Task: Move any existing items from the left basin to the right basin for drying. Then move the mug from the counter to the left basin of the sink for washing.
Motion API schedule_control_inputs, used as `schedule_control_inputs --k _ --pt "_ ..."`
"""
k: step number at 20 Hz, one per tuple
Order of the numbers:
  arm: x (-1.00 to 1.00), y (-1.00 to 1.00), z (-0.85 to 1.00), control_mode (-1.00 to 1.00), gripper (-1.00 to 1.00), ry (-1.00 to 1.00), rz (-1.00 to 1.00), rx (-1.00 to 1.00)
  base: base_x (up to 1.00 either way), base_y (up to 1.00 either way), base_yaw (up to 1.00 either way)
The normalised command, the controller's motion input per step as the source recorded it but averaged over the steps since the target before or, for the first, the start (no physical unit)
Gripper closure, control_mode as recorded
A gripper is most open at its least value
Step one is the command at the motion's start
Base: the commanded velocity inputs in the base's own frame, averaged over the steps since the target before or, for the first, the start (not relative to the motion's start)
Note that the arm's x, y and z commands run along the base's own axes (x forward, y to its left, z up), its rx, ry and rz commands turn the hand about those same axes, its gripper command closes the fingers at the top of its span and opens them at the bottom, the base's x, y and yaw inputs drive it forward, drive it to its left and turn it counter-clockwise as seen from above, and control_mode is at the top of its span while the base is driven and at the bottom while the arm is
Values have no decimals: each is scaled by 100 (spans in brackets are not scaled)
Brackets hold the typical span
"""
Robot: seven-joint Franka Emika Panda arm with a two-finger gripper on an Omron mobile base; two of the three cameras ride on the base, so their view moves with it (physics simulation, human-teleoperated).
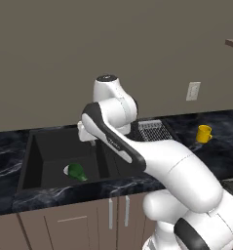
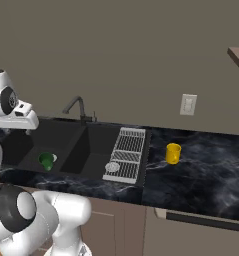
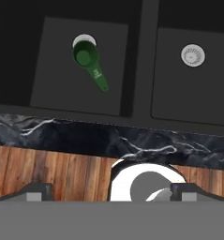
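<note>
The green measuring cup (image 3: 89,63) is lying on its side over the drain in the left basin (image 1: 45,161), waiting to be moved. The gripper (image 3: 111,191) is hovering above the sink's front edge, spread wide and empty. Right of the sink, the yellow mug (image 2: 173,153) is standing on the veined black surface (image 2: 201,175) beneath a grey wall.

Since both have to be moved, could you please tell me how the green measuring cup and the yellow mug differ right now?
The green measuring cup lies on its side in the left basin, partly over the drain; the yellow mug stands upright on the counter to the right of the sink. The measuring cup has a round cup and long handle; the mug is a short cylinder. Both are small.
</note>
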Motion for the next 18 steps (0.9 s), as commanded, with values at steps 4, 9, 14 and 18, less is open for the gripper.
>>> schedule_control_inputs --k 4,9,14,18 --pt "0 48 -27 -100 -100 13 0 0 0 0 0" --pt "16 37 -31 -100 -100 10 0 0 0 0 0" --pt "21 25 -37 -100 -100 1 0 -2 0 0 0" --pt "21 17 -37 -100 -100 0 0 -3 0 0 0"
